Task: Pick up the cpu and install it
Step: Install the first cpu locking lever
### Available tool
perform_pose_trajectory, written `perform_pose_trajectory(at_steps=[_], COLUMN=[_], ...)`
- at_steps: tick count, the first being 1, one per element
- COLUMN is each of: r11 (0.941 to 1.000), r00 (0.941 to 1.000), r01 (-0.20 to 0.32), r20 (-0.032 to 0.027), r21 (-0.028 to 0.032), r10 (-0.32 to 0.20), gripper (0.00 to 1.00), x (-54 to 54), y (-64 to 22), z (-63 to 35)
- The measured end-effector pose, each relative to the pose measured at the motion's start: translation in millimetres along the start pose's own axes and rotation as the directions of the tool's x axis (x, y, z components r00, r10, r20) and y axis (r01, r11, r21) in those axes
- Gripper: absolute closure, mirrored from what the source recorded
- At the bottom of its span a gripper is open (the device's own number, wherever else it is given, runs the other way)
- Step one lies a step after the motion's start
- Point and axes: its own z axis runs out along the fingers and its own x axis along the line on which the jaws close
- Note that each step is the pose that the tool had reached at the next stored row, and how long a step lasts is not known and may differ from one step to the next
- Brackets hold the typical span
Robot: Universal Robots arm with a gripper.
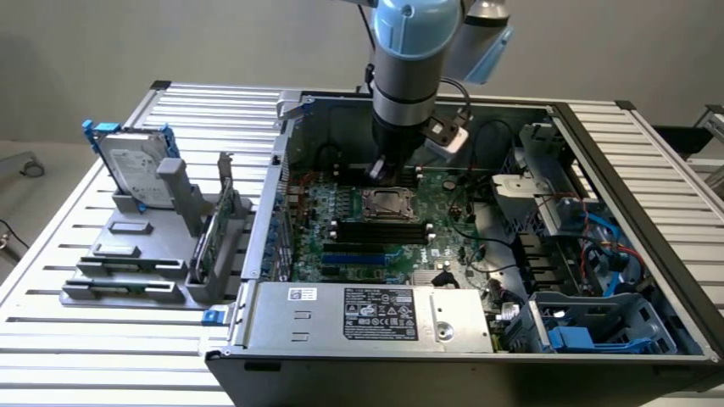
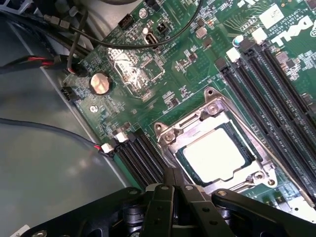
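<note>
Inside an opened desktop tower [image 1: 633, 254] laid on its side so the board faces up, the robot's gripper [image 2: 170, 185] hangs just over the motherboard socket [image 2: 217, 145], fingers pressed together and holding nothing. The cpu [image 2: 215, 153] already lies seated in the socket's metal frame, its pale lid up. White lettering on the green motherboard [image 2: 148, 79] reads "DELL".

White "DELL" on green motherboard [image 2: 148, 74], label [image 1: 381, 314] text probably unreadable
</note>
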Motion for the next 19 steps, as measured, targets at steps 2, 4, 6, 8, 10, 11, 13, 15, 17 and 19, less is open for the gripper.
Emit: perform_pose_trajectory(at_steps=[2,4,6,8,10,11,13,15,17,19], r11=[1.0,1.0,0.9999,0.9999,0.9999,0.9999,0.9998,0.9997,0.9996,0.9995], r00=[1.0,0.9999,0.9999,0.9999,0.9998,0.9998,0.9997,0.9996,0.9995,0.9993], r01=[0.0,0.0,0.0,-0.001,-0.002,-0.002,-0.004,-0.006,-0.007,-0.009], r20=[0.0051,0.0116,0.0155,0.017,0.0191,0.0203,0.0237,0.0275,0.0316,0.0361], r21=[-0.0028,-0.0077,-0.0107,-0.0123,-0.0141,-0.0153,-0.0184,-0.0219,-0.0258,-0.03], r10=[0.0,0.0,0.0,0.001,0.002,0.003,0.004,0.006,0.008,0.01], gripper=[0.89,0.89,0.89,0.89,0.89,0.89,0.89,0.89,0.89,0.89], x=[-1.4,-1.6,-1.7,-2.3,-3.2,-3.7,-4.7,-5.3,-6.0,-6.6], y=[1.0,1.2,1.1,1.1,1.3,1.4,1.8,2.2,2.6,3.0], z=[-1.5,-2.6,-4.5,-6.1,-7.5,-8.1,-9.3,-10.2,-10.8,-11.6])
